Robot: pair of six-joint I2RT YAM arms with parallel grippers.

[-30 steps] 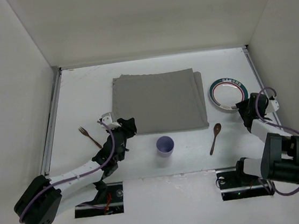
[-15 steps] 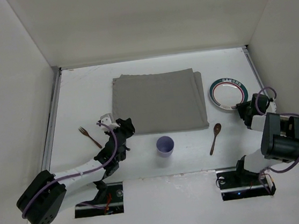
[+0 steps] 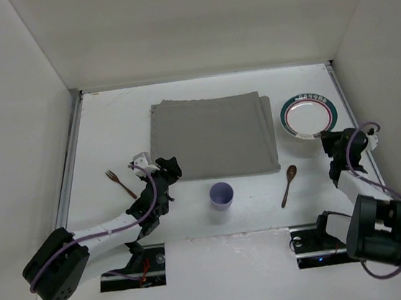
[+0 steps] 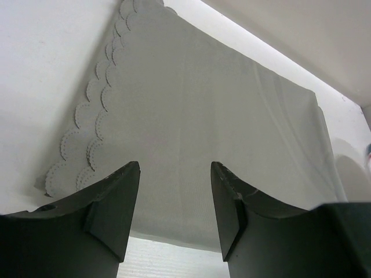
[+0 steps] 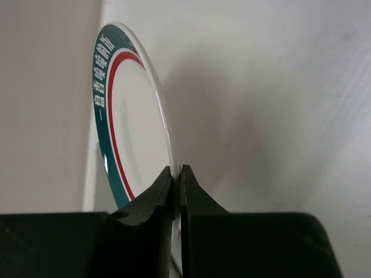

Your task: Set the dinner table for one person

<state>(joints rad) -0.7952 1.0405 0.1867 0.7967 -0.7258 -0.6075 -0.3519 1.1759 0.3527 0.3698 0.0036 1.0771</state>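
Two sets of jaws low over the white desk (image 3: 110, 124), spread flat beneath both and running out to the walls.

Nearest the arm bases: purple cup (image 3: 221, 194), right of the left jaws and apart from them; brown spoon (image 3: 288, 184), left of the right jaws and nearer than them, lying at a slant; small fork (image 3: 119, 183), just left of the left jaws. All three unmoved since a second ago.

Left jaws: spread wide, holding nothing, parked at the near left corner of the grey mat (image 3: 210, 136). From the wrist camera, dark fingers (image 4: 113, 208) framing the mat's near edge, with scalloped layers of cloth (image 4: 203, 133) off to their left and stretching away beyond. Hardly shifted from half a second ago; drawn back slightly toward the base compared with a second ago.

Right jaws: pinched nearly closed on the near rim of the plate (image 3: 307, 115), only that thin rim between the pads. Seen almost edge-on from the wrist camera, plate (image 5: 124, 116) showing its green band, red ring and white lettering, with a soft shadow on the desk (image 5: 261, 87) to its right. Cannot tell whether its far rim touches the desk.

Changed from half a second ago: plate carried farther from the bases, beside the mat's far right corner, and the right wrist turned.
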